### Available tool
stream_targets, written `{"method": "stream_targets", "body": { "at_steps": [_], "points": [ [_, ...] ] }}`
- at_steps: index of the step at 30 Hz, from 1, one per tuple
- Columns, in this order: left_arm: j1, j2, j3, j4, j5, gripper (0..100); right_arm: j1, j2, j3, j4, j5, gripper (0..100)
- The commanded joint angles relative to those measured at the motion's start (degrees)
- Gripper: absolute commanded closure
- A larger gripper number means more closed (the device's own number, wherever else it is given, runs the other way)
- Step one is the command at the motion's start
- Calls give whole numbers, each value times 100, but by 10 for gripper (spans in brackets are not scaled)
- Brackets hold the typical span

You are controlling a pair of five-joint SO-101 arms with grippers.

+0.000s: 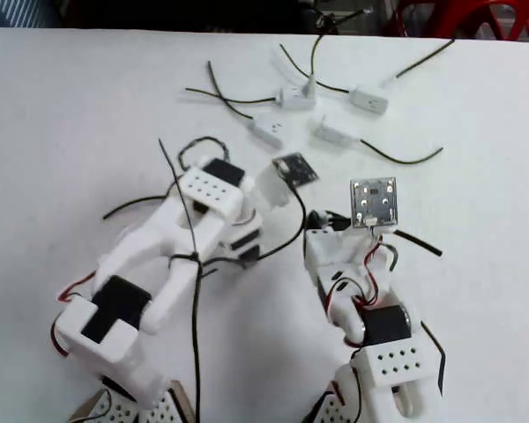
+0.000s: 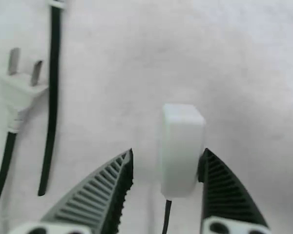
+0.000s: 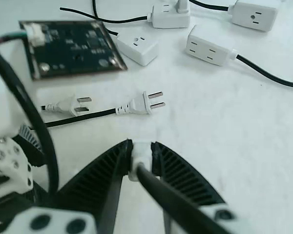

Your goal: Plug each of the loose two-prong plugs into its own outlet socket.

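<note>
Left pincer is spread wide mid-worktop, with a white socket block between its jaws, touching one. Right pincer is pinching a white plug. Two loose plugs lie just ahead, and the sockets are toward the far edge.

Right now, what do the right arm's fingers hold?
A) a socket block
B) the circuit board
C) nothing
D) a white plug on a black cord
D: the right gripper has its fingers shut on a white plug, its black cord trailing back.
</note>
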Motion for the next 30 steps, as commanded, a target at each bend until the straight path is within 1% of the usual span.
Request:
{"method": "stream_targets", "body": {
  "at_steps": [1, 5, 8, 11, 14, 16, 20, 24, 26, 30],
  "points": [
    [-576, -338, -448, -193, 0, 760, 66, -84, -53, -110, -9, 981],
    [-840, -338, -765, -149, 0, 760, 48, -66, -53, -110, -9, 981],
    [-875, -356, -844, -114, 0, 762, 48, -66, -53, -110, -9, 981],
    [-813, -356, -1143, 422, 0, 762, 40, -66, -53, -110, -9, 981],
    [-787, -655, -1486, 1029, 44, 763, 31, -66, -53, -110, -9, 981],
    [-787, -1086, -1503, 1187, 44, 775, 13, -66, -53, -92, 0, 981],
    [-831, -2325, -1160, 1187, 0, 840, 4, -66, -79, -57, 0, 981],
    [-1059, -3635, -492, 1169, 44, 837, -198, -57, -404, 400, 0, 981],
    [-1349, -4215, -105, 1046, 53, 840, -470, -57, -633, 760, -9, 981],
    [-2185, -5165, 756, 686, 62, 839, -1095, -57, -870, 1235, 0, 981]
  ]
}}
